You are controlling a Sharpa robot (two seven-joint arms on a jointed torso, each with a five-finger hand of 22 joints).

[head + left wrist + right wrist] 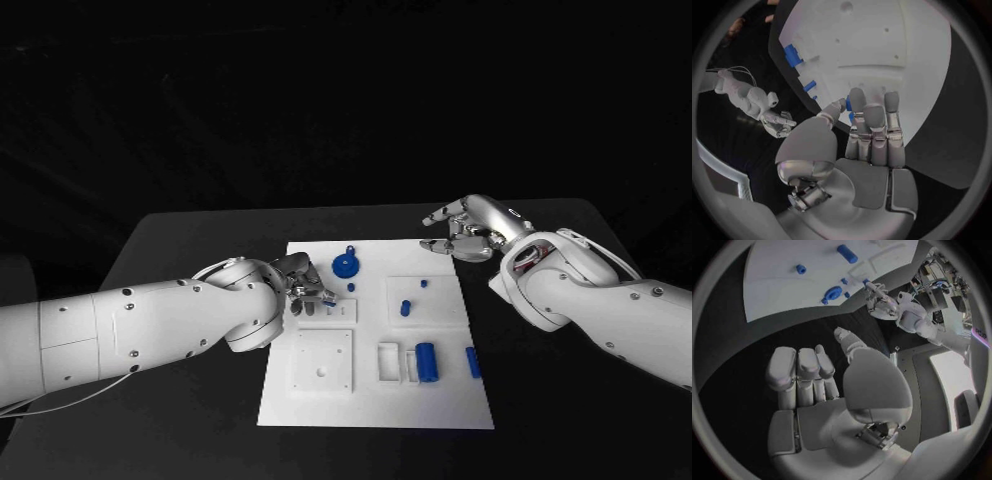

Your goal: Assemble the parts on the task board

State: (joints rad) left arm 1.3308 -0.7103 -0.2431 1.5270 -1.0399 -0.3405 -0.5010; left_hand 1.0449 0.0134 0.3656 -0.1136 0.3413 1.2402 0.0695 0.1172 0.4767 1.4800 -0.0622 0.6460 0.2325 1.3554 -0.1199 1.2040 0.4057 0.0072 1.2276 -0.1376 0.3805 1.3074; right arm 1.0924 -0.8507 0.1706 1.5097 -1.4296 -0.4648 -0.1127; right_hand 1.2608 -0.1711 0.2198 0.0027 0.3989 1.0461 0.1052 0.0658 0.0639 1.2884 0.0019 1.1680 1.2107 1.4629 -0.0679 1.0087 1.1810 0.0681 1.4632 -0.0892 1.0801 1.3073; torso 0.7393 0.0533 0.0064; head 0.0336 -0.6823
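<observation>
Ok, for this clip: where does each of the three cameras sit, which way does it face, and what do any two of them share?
Head view: on the robot's head, looking down at the task board; both arms enter, left hand at the board, right hand at its far corner.
Left wrist view: behind the left hand, facing the board; its palm and fingers show.
Right wrist view: behind the right hand, facing the board; its palm shows.
Shared: both wrist views catch the board and the opposite hand.

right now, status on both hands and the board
Left hand fingers pinching a small blue part over the task board. Right hand empty, fingers apart, off the board's far right corner. Nothing blocking.
</observation>
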